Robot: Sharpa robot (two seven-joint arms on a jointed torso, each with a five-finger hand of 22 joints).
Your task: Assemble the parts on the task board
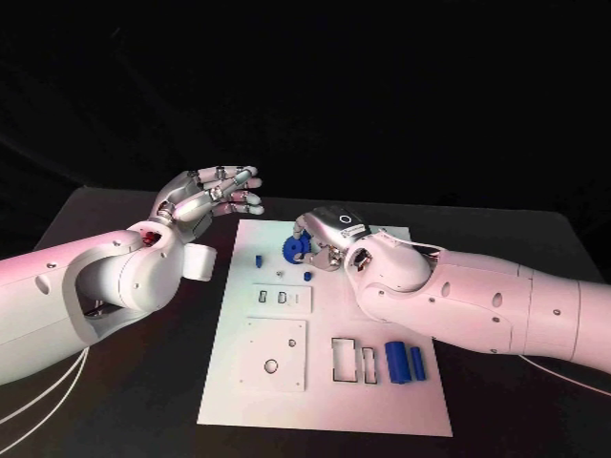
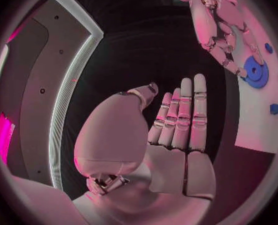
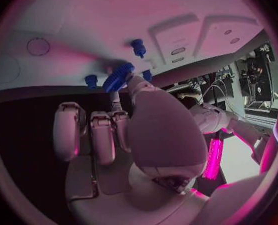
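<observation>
Right hand (image 1: pixel 327 239) pinches the blue gear (image 1: pixel 296 250) at the far end of the task board (image 1: pixel 326 401), its flat face tilted, not yet seated. Left hand (image 1: pixel 212 196) hovers off the board's far left corner over the desk (image 1: pixel 526 239), fingers apart, holding nothing. Two blue cylinders (image 1: pixel 406 363) lie near the board's right edge, long axes running near to far; most assembly looks left to do

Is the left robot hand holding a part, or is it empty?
Empty. The left robot hand is raised beside the task board, fingers extended side by side with a bare palm in its wrist view.
</observation>
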